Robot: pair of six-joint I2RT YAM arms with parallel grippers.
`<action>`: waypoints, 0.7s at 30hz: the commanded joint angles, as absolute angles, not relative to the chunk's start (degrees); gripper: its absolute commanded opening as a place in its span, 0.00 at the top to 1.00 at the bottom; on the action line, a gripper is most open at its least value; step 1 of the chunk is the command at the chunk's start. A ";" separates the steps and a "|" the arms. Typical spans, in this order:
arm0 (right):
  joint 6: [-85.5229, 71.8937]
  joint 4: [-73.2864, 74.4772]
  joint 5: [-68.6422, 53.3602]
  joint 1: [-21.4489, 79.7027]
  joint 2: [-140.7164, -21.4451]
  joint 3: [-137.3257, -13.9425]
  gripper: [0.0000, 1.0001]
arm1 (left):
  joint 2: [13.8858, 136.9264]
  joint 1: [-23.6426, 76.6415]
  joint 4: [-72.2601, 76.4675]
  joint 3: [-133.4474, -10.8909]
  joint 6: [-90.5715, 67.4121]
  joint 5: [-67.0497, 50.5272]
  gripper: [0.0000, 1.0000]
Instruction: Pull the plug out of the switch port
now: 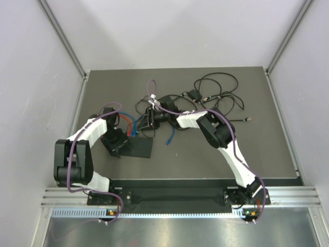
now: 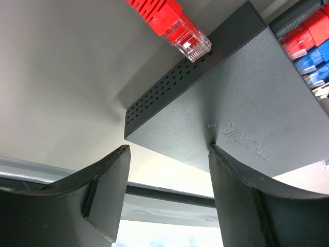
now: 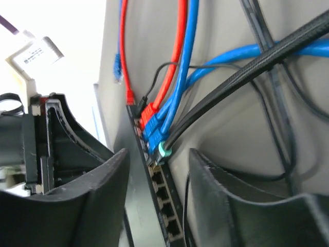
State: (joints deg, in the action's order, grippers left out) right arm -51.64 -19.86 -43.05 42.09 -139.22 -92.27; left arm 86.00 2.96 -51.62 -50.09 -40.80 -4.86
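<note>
The switch (image 1: 138, 148) is a flat matte-black box left of centre. Red and blue plugs (image 1: 131, 125) sit in its far edge. My left gripper (image 1: 119, 145) is open over the switch's left end. In the left wrist view the switch corner (image 2: 205, 113) lies between the jaws of the left gripper (image 2: 169, 153), and the right finger (image 2: 231, 185) touches its top. My right gripper (image 1: 145, 122) is open at the port edge. In the right wrist view it (image 3: 158, 154) straddles that edge just below a black cable's teal-collared plug (image 3: 163, 150), beside blue plugs (image 3: 153, 131) and a red plug (image 3: 148, 112). Several ports (image 3: 165, 198) are empty.
A loose red plug (image 2: 187, 41) lies against the switch's vented side. A small black adapter block (image 1: 193, 94) sits among tangled black cables (image 1: 221, 92) at the back right. A loose blue cable end (image 1: 169, 139) lies right of the switch. A white tag (image 3: 37, 54) hangs on a cable.
</note>
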 commanded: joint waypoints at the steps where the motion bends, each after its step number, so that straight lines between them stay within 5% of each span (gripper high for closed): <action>1: -39.95 -7.72 -38.33 41.66 -134.12 -94.20 0.49 | 87.80 3.52 -55.55 -46.32 -39.81 3.96 0.33; 9: -35.32 5.44 -39.02 42.28 -131.75 -101.86 0.48 | 87.63 3.78 -55.37 -46.23 -39.90 3.87 0.33; 21: -44.48 3.42 -44.03 46.14 -135.61 -103.88 0.49 | 87.54 3.96 -55.28 -46.23 -39.64 3.69 0.33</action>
State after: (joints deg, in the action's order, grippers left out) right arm -43.38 3.44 -42.41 44.25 -135.37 -99.96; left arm 85.62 3.49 -51.42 -49.93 -40.80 -4.23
